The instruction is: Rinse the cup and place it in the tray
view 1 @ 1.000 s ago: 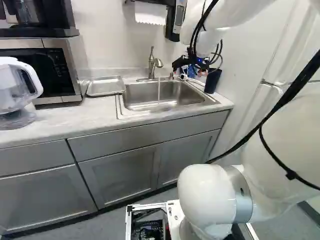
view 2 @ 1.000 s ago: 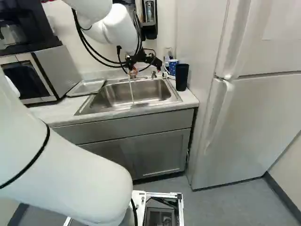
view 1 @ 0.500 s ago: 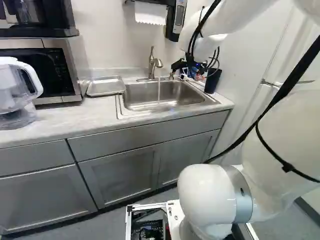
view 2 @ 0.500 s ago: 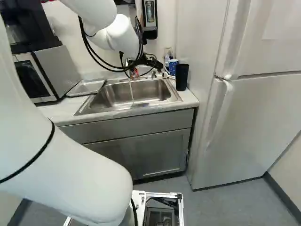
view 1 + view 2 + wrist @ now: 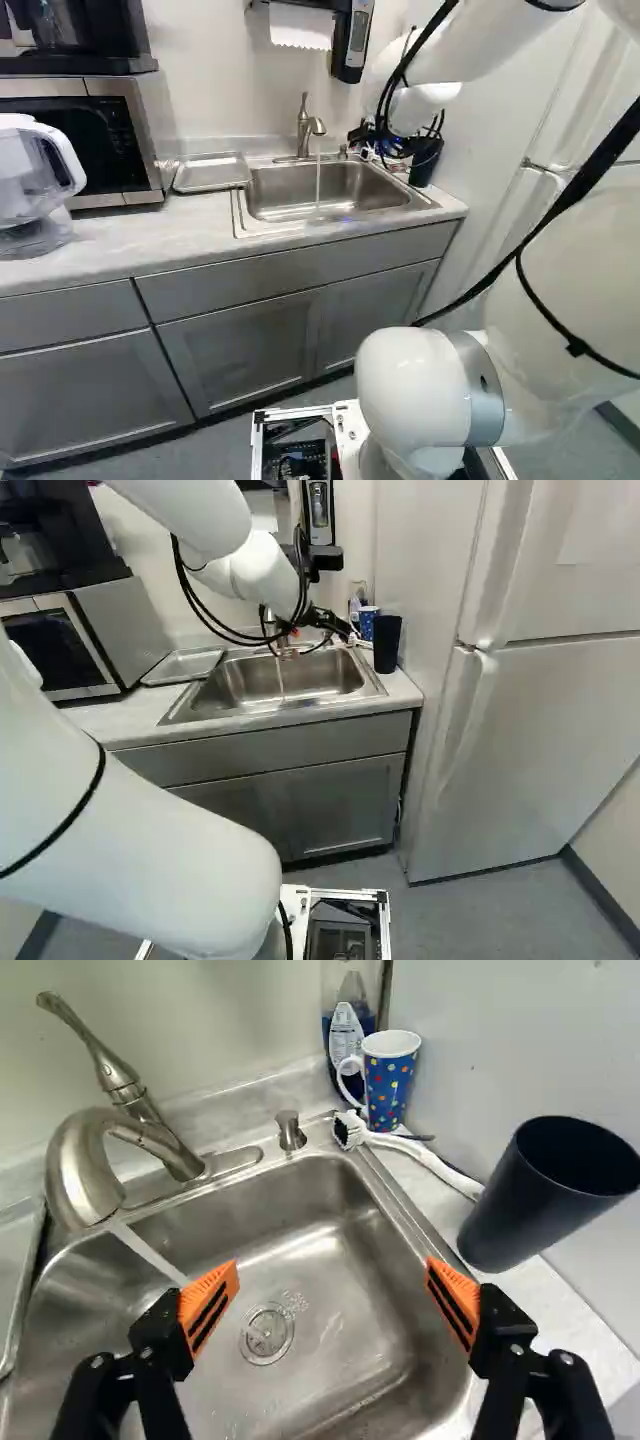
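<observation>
In the right base view my gripper [image 5: 332, 626] hangs over the far part of the sink. The wrist view has the gripper [image 5: 332, 1295] open above the basin, nothing between its orange pads. A tall black cup [image 5: 545, 1195] stands on the counter right of the sink, ahead of and beside one finger. Farther back, by the wall, stands a blue dotted mug [image 5: 388, 1080]. Water runs from the faucet [image 5: 90, 1160] into the sink [image 5: 330, 1220]. The metal tray [image 5: 211, 172] lies left of the sink; no cup shows on it.
A white brush [image 5: 425, 1155] lies on the counter between mug and black cup, and a soap bottle [image 5: 348, 1030] stands behind the mug. The microwave [image 5: 85, 135] and a clear pitcher [image 5: 35, 180] are at the left. A fridge [image 5: 530, 740] stands at the right.
The arm has shifted; in the right base view the gripper has moved rightward, from beside the faucet toward the mug and the black cup. The base has stayed put, and the water keeps running.
</observation>
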